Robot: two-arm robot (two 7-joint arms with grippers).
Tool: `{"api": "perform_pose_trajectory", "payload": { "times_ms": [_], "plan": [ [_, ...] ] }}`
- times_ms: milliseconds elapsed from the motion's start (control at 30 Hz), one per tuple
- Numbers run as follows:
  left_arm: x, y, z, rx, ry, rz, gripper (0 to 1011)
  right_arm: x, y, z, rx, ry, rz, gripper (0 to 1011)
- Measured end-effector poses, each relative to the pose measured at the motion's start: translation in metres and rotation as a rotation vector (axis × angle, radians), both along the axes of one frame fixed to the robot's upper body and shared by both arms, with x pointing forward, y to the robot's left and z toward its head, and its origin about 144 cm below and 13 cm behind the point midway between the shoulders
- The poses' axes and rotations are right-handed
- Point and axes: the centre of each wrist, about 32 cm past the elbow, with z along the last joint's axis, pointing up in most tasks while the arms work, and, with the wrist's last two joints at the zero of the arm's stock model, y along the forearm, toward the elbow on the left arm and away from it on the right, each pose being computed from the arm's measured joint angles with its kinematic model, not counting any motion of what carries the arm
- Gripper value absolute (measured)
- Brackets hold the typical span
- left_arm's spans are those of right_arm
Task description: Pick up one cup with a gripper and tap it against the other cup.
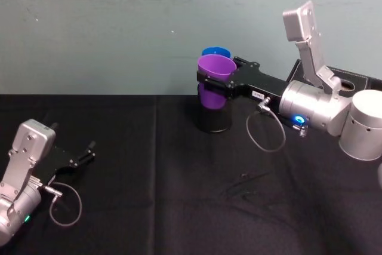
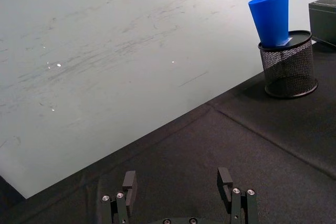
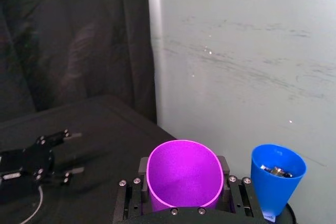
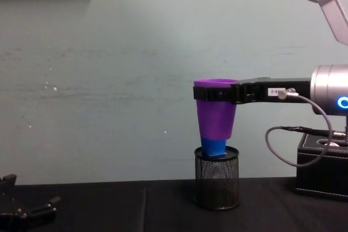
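Purple tumbler, likely light and slick, hangs gripped under its rim in my right hand beside the blue tumbler; left hand sits spread, low at the desk.

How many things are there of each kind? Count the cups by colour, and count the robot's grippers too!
purple cup: 1
blue cup: 1
black mesh pen holder: 1
black box: 1
grippers: 2, the right gripper shut on the purple cup, the left gripper open and idle
total: 6
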Motion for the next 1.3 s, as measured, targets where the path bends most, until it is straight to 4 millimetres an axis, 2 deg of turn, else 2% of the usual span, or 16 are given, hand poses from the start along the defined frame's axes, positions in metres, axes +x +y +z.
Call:
{"api": "perform_pose_trajectory", "payload": {
  "times_ms": [267,867,1300],
  "plan": [
    [0.000,0.000,0.000,0.000,0.000,0.000,1005,-0.015,-0.006,-0.006,-0.032,-0.011,0.047,741],
    [0.000,0.000,0.000,0.000,0.000,0.000,1005,-0.048,-0.010,-0.036,-0.076,-0.061,0.097,741],
    [0.000,0.000,0.000,0.000,0.000,0.000,1004,-0.055,-0.013,-0.063,-0.090,-0.043,0.077,741]
  ]
}}
